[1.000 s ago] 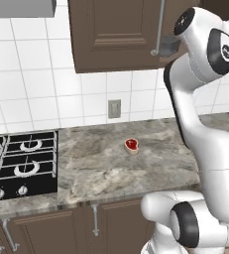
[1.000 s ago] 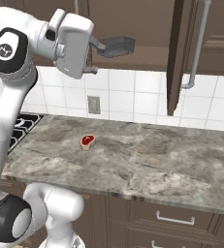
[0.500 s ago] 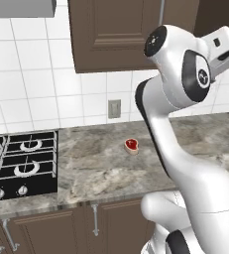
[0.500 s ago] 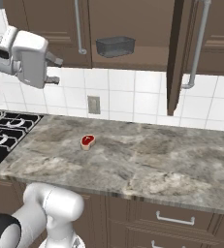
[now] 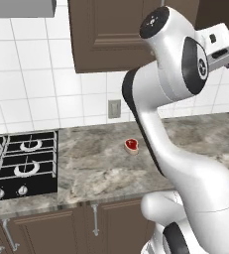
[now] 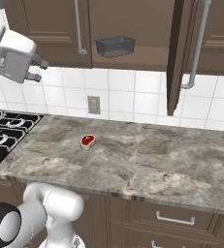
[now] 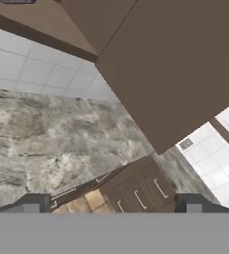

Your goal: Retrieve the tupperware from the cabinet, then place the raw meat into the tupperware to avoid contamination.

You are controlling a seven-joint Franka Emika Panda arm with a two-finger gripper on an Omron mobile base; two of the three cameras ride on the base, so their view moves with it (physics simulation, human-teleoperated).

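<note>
The dark grey tupperware (image 6: pixel 115 46) sits on the bottom shelf of the open wall cabinet (image 6: pixel 142 22), whose door (image 6: pixel 178 53) stands swung out. The small red raw meat (image 6: pixel 88 141) lies on the marble counter (image 6: pixel 147 160) below it, also seen in the left base view as the meat (image 5: pixel 131 145). My gripper (image 6: pixel 38 69) hangs high at the left, well away from the shelf and above the stove side. It is open, with nothing between its fingertips (image 7: pixel 34 203). The gripper (image 7: pixel 113 206) looks down past the brown door (image 7: pixel 170 69) at the counter.
A black gas stove (image 5: pixel 19 163) occupies the counter's left end. A wall outlet (image 6: pixel 93 104) is set in the white tiles behind the meat. A closed cabinet door with a long bar handle (image 6: pixel 78 29) is left of the tupperware. Lower drawers (image 6: pixel 174 220) run under the counter.
The hand has swung away from the cabinet shelf, leftwards in the right base view. The tupperware stays on the shelf and the meat has not moved. The jaws stay open.
</note>
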